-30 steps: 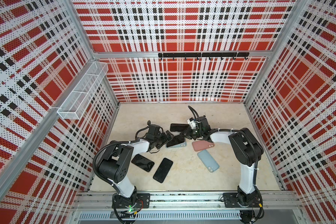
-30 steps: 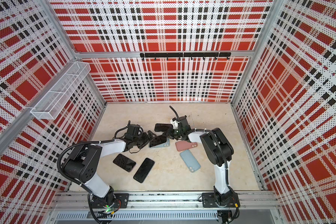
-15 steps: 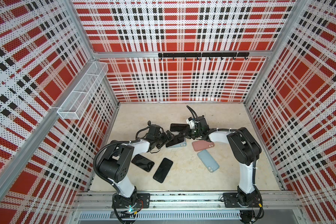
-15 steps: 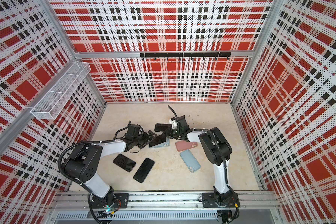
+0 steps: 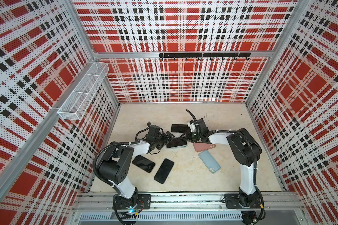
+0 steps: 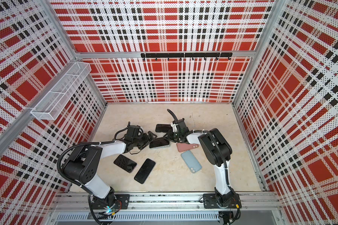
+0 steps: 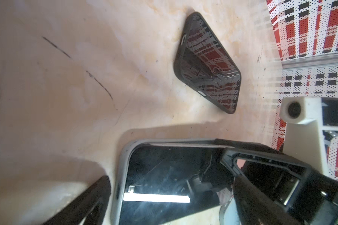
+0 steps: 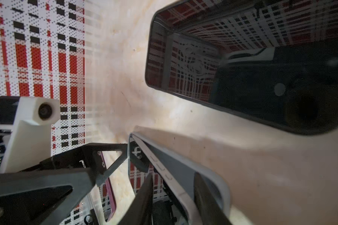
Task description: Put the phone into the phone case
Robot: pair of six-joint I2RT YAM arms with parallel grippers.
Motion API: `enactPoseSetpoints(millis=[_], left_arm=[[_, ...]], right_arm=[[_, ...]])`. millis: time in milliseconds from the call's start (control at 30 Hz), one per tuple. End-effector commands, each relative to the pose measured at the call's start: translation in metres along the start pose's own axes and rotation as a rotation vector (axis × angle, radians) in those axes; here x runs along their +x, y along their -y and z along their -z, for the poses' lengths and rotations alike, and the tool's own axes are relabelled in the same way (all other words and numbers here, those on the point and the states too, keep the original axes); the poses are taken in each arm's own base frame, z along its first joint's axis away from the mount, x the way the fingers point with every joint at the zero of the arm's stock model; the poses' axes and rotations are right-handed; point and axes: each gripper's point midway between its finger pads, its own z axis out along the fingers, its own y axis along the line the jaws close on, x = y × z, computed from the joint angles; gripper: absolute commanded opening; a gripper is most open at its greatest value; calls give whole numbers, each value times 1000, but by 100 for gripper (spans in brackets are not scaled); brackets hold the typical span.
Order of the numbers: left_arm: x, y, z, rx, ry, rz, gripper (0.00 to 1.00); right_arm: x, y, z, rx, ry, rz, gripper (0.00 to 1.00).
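A black phone (image 5: pixel 176 142) (image 6: pixel 159 142) lies screen up in a pale grey phone case (image 7: pixel 119 175) mid-table. In the right wrist view the phone's side edge (image 8: pixel 160 165) stands a little above the case rim (image 8: pixel 213 175). My left gripper (image 5: pixel 167 138) (image 6: pixel 151 137) (image 7: pixel 169 194) is open, with its fingers on either side of the phone's left end. At the phone's right end my right gripper (image 5: pixel 187 136) (image 6: pixel 169 136) (image 8: pixel 174 187) has its jaws apart, straddling the phone and case edge with a gap showing.
A second black phone (image 5: pixel 179 128) (image 7: pixel 207 62) (image 8: pixel 242 68) lies just behind the grippers. A pink case (image 5: pixel 204 146) and a blue case (image 5: pixel 209 161) lie to the right. Two black phones (image 5: pixel 143 163) (image 5: pixel 164 170) lie front left. Plaid walls enclose the table.
My right gripper's jaws have come apart at the phone's right end. It has come down a little, while the left arm has hardly moved and the left gripper has stayed open.
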Motion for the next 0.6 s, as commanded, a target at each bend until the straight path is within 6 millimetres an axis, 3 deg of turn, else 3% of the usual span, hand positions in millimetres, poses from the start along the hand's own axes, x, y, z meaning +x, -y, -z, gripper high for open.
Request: enactPoseSetpoints(millis=[0,333,567], left_arm=[[-1,-1,7,3,10,-5,100],[-1,0,9,10,11,-13,100],[-2,4,14,21,19,-21,99]], right_arm=[[-19,-14,10,13,76,42,43],[-38,-27,46,154,172,145,70],[-36,-21,63,255,184,194,71]])
